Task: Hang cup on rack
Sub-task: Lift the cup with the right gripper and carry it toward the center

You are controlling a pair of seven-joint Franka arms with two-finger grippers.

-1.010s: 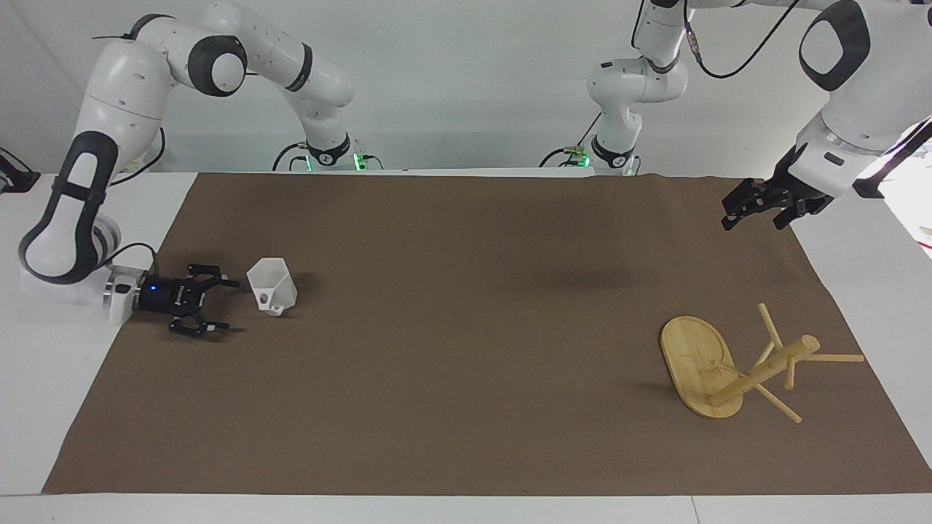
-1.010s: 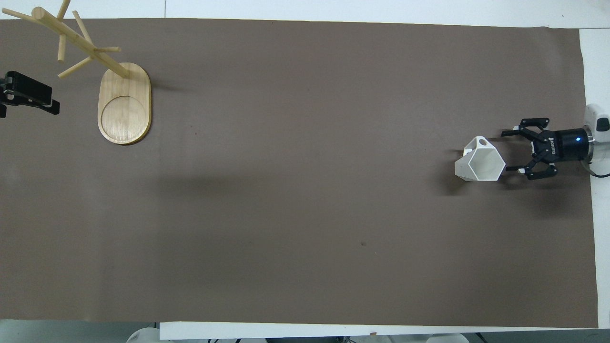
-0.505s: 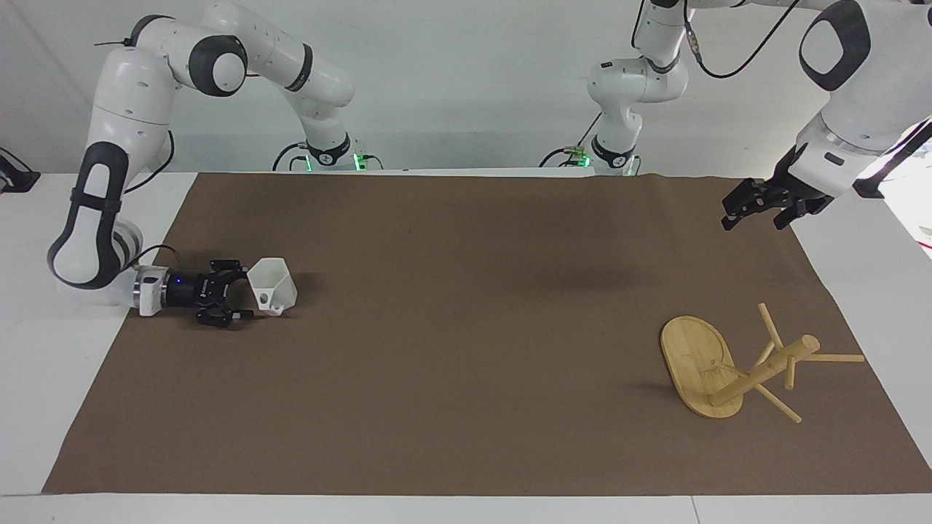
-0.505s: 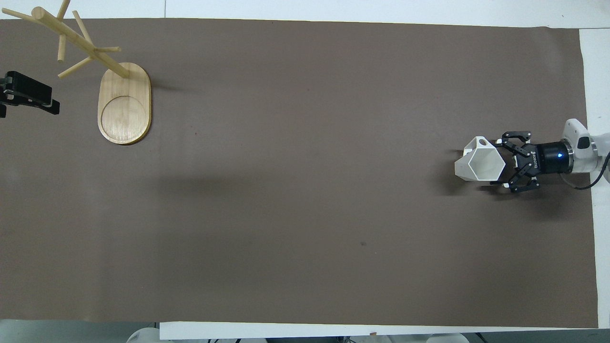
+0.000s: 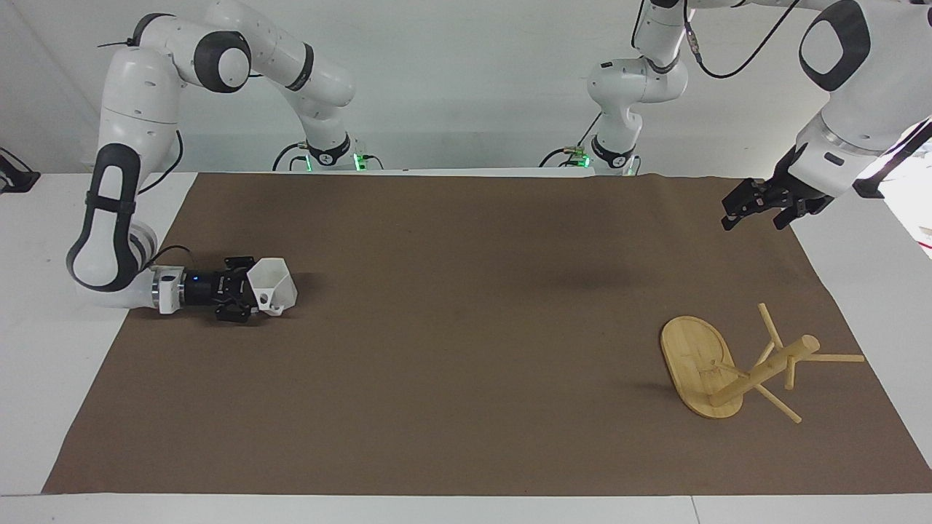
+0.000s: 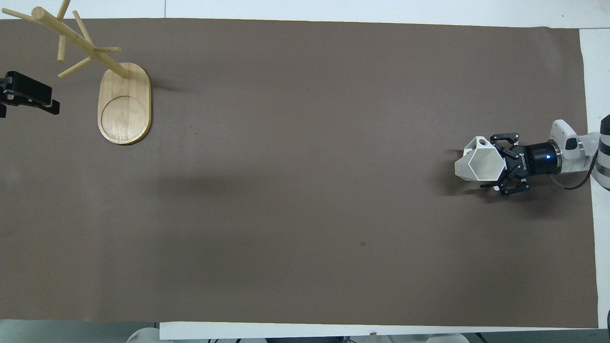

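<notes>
The white faceted cup (image 5: 279,285) stands on the brown mat at the right arm's end of the table, its handle loop turned away from the robots; it also shows in the overhead view (image 6: 476,164). My right gripper (image 5: 251,290) lies low and level against the cup, open, with one finger on each side of it (image 6: 497,164). The bamboo rack (image 5: 761,371) stands on its oval base (image 5: 692,353) at the left arm's end, pegs bare (image 6: 78,40). My left gripper (image 5: 753,211) (image 6: 28,95) waits in the air beside the rack.
The brown mat (image 5: 466,349) covers most of the white table. A white strip of table shows beside the mat at each end.
My right gripper has slid along the mat toward the cup, and its open fingers now flank it. The cup, rack and left arm have not moved.
</notes>
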